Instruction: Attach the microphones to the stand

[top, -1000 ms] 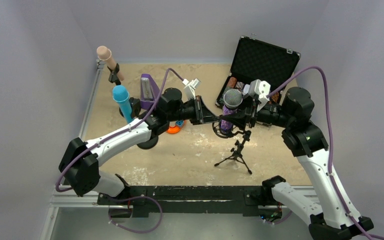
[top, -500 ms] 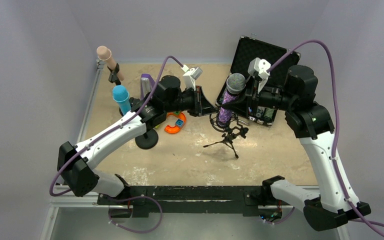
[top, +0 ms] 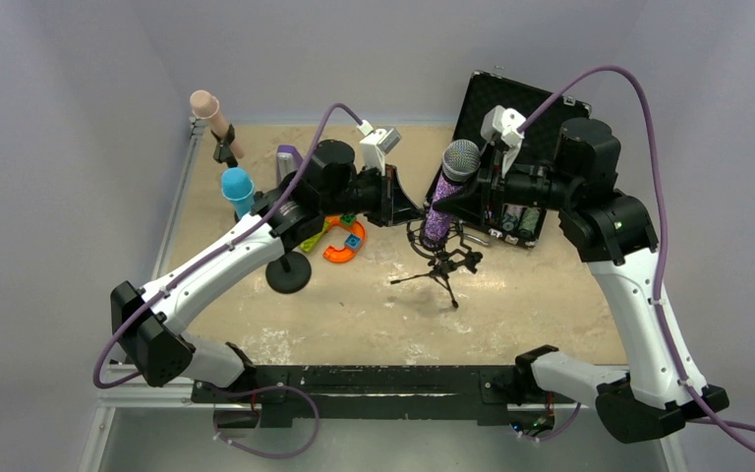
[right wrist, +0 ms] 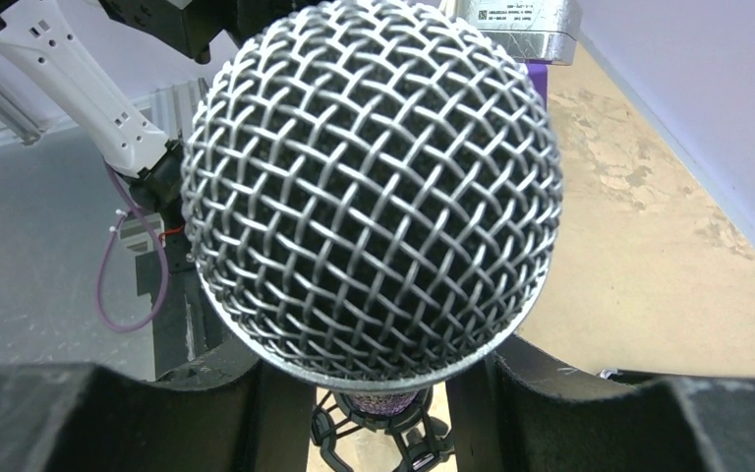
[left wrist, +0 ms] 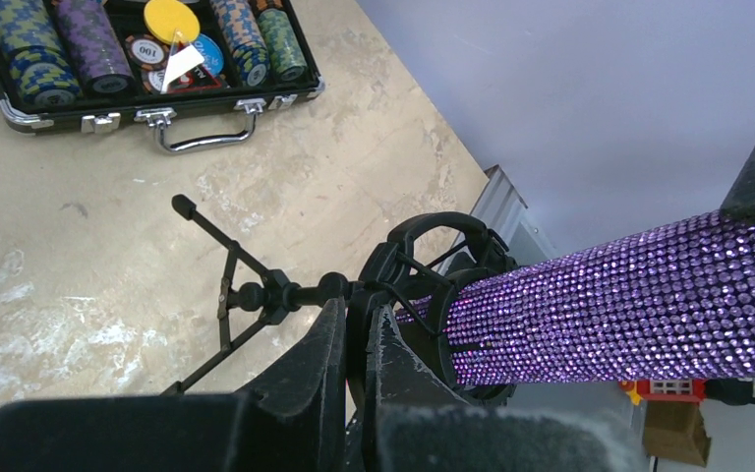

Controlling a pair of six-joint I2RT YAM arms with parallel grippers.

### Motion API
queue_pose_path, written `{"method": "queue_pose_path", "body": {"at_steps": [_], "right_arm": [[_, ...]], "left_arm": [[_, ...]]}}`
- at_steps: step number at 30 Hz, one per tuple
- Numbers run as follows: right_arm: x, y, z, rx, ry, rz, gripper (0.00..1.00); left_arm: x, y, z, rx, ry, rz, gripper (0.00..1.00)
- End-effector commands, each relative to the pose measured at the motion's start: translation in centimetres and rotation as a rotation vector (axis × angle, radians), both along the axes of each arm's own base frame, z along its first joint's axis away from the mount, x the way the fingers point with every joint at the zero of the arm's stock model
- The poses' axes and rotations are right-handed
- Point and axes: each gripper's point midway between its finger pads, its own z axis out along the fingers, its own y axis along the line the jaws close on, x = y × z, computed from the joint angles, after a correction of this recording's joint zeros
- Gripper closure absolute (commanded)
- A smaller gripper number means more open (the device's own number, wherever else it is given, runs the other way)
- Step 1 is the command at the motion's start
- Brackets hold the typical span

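- Your right fingers were clamped on either side of the purple microphone, just under its silver mesh head, which filled the right wrist view.
- Your left fingers were squeezed almost together, pinching a thin black part of the shock mount on the tripod stand.
- That microphone's glittery body ran through the ring of the shock mount. It was tilted, with the head up and toward the far side.
- You had the left gripper and the right gripper facing each other close together, with the purple microphone between them.
- The tripod stand leaned instead of standing straight, near the middle of the table. I could not tell whether its feet rested on the surface.
- The pink-beige microphone sat in a black clip at the far left corner, head up and slanted.
- The light blue microphone stood upright nearer you, just beside your left arm, which hid its lower end.
- A purple metronome stood behind that arm, and an orange toy lay on the table below it.
- An open case holding poker chips lay behind the right gripper.
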Motion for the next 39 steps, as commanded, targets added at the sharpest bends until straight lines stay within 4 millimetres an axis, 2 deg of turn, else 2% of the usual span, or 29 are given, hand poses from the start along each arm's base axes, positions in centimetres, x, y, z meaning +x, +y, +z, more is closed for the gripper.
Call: {"method": "queue_pose_path", "body": {"at_steps": [1, 6, 8, 12, 17, 20, 28, 33, 35, 39], "right_arm": [[1.5, 0.5, -2.7, -0.051, 0.085, -0.042, 1.0], [3.5, 1.3, -7.5, -0.113, 0.172, -0.061, 1.0], [3.6, 1.7, -8.4, -0.129, 0.171, -0.05, 1.0], [2.1, 2.7, -6.7, -0.123, 0.095, 0.031, 1.0], [-1.1, 3.5, -2.3, -0.086, -0.024, 0.133, 1.0], [-1.5, 3.4, -0.4, -0.074, -0.061, 0.136, 1.0], [1.4, 4.3, -2.3, -0.121, 0.032, 0.041, 1.0], [1.9, 5.0, -1.3, -0.064, 0.036, 0.03, 1.0], [2.4, 4.6, -1.8, -0.088, 0.037, -0.009, 1.0], [4.2, 2.4, -4.3, -0.156, 0.037, -0.179, 1.0]], "left_arm": [[-0.3, -0.5, 7.1, -0.132, -0.2, -0.067, 1.0], [-0.8, -0.7, 8.2, -0.15, -0.231, -0.09, 1.0], [-0.8, -0.8, 8.4, -0.153, -0.236, -0.095, 1.0], [-0.8, -0.8, 8.5, -0.15, -0.236, -0.094, 1.0], [-0.3, -0.9, 7.8, -0.121, -0.224, -0.083, 1.0], [-0.2, -1.0, 7.5, -0.12, -0.22, -0.085, 1.0], [-0.5, -1.1, 8.2, -0.137, -0.228, -0.095, 1.0], [-0.7, -1.2, 8.5, -0.143, -0.232, -0.103, 1.0], [-1.0, -0.9, 8.9, -0.153, -0.243, -0.101, 1.0], [-1.3, -0.2, 9.8, -0.17, -0.265, -0.082, 1.0]]}}
